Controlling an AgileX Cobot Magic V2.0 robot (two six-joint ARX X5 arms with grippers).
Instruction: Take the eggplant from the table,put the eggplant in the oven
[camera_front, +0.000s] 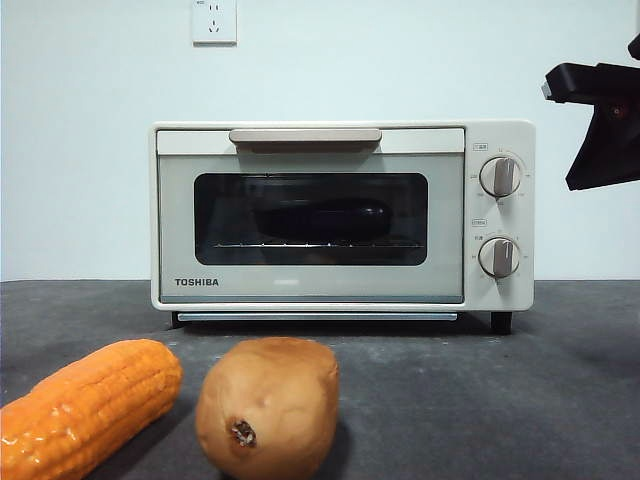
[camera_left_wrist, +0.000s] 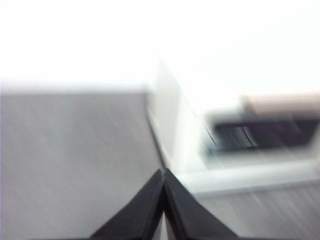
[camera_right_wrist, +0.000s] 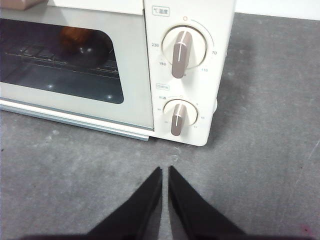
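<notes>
Grey table (camera_front: 560, 400) under white wall (camera_front: 80, 150), eggplant (camera_front: 320, 218) inside shut oven (camera_front: 340, 290), both jaws pressed together.

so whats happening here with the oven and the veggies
Nothing is being handled right now. The eggplant already lies on the rack inside the oven, and the door is closed. The right gripper hangs empty with its fingers together above the table, in front of the knobs. The left gripper is also shut and empty, off to the oven's side. A corn cob and a pear sit untouched in front.
</notes>
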